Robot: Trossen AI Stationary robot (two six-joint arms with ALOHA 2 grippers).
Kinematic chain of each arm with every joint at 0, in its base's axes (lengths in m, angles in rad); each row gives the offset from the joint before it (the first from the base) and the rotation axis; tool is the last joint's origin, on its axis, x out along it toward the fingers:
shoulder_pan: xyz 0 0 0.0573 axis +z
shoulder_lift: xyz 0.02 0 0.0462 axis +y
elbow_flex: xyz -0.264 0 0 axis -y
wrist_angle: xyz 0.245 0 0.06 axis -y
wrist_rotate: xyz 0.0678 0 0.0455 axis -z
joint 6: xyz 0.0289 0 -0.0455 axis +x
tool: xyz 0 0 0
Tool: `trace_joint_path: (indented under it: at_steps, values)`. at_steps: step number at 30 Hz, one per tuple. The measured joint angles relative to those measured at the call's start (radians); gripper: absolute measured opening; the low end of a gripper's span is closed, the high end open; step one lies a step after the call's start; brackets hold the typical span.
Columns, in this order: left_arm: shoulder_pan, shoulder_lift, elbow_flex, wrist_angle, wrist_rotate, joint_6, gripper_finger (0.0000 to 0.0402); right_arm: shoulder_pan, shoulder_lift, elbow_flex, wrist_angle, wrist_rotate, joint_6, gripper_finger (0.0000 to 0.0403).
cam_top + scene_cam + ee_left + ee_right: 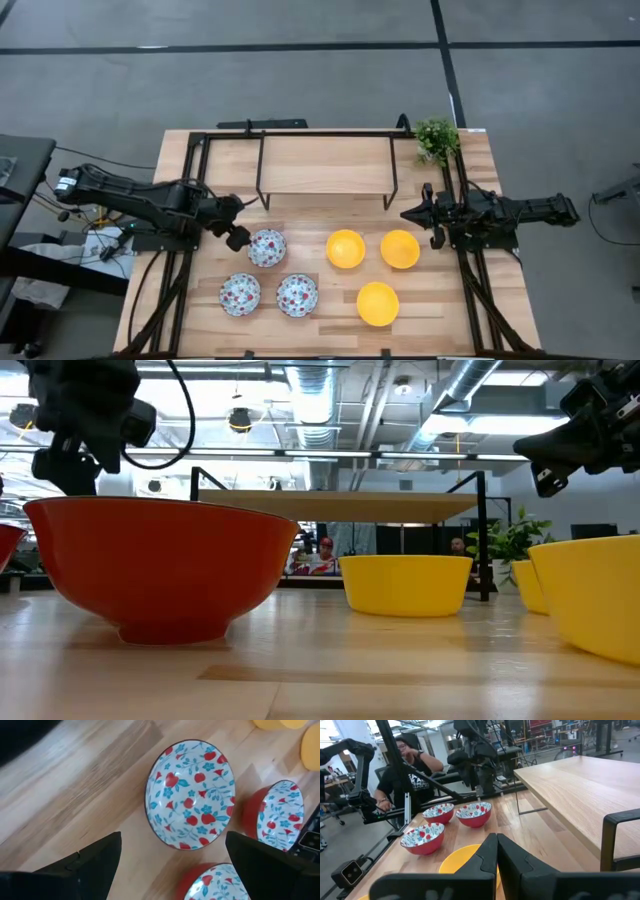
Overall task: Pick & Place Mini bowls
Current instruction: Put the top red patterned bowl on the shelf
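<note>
Beside floral bowl [267, 247], open left gripper [237, 238]

Six mini bowls upright on table, all empty.
Three floral bowls [267, 247] [240, 294] [297, 295], white inside, red-and-blue flower print, red outside: close triangle, left half.
Three yellow bowls [346, 249] [400, 249] [378, 303], plain, glossy: looser triangle, right half.
No two appear to touch, though floral gaps narrow.
</note>
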State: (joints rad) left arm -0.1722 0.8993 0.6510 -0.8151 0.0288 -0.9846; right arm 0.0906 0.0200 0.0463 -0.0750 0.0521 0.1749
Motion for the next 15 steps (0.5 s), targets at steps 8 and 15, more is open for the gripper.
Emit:
trace_joint_path:
  at_steps: [8, 15]
  values:
    - [0.0, 0.0, -0.089, 0.201, -0.003, 0.002, 0.0356, 0.0, 0.0, 0.0, 0.0, 0.0, 0.0, 0.0]
    - [0.0, 0.0, -0.127, 0.294, 0.087, 0.017, 0.0356, 0.0, 0.0, 0.0, 0.0, 0.0, 0.0, 0.0]
